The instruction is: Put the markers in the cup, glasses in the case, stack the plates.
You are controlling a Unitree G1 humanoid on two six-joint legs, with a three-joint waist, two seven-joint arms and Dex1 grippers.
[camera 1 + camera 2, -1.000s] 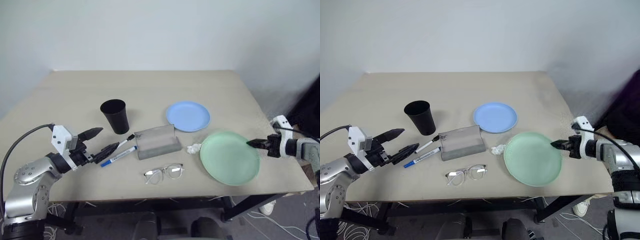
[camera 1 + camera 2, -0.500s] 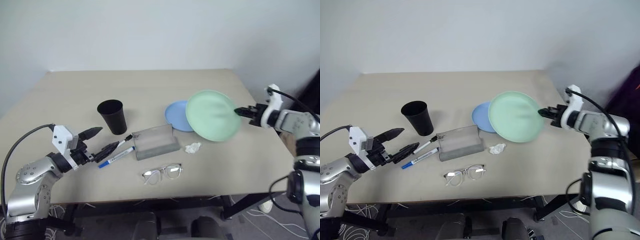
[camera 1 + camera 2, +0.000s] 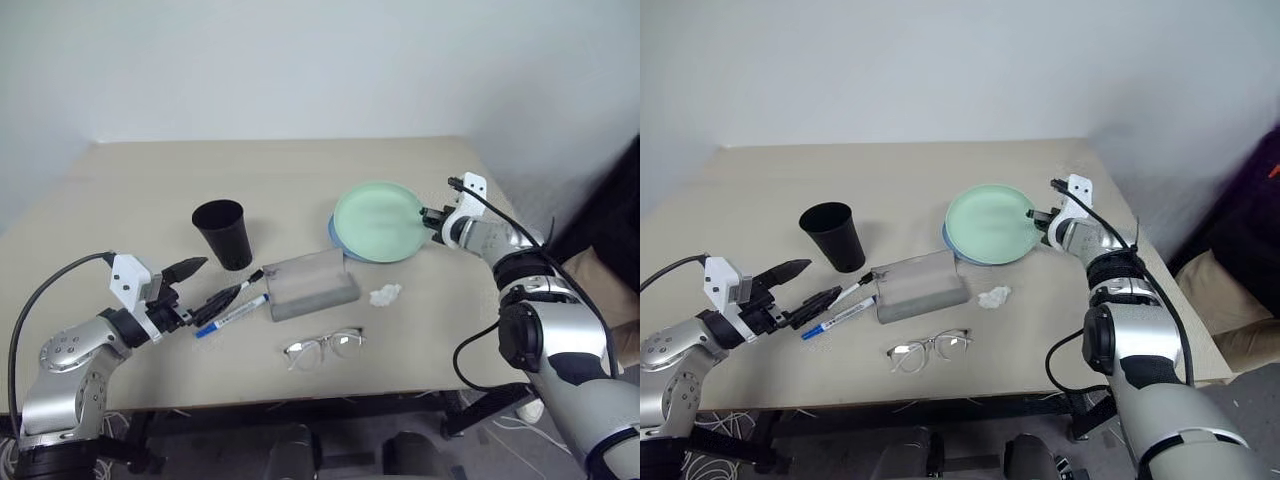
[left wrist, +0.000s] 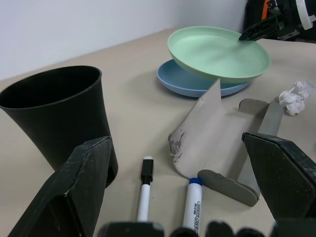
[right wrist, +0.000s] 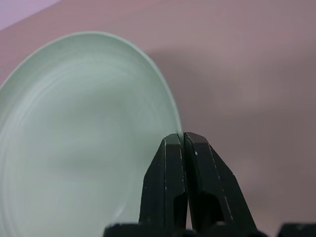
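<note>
green plate [image 3: 379, 220] has travelled from the bench's right edge, where it lay a second ago, to a position over the blue plate [image 4: 183, 84], which shows beneath its near rim. right gripper [image 3: 430, 215] has its jaws clamped on the green plate's right rim. left gripper [image 3: 200, 285] stands with jaws wide apart, just short of the two markers [image 3: 233, 303]. markers lie side by side between the black cup [image 3: 224, 232] and the grey case [image 3: 310, 283]. glasses [image 3: 323, 347] rest nearer the front edge; crumpled tissue [image 3: 384, 295] lies right of the case.
</note>
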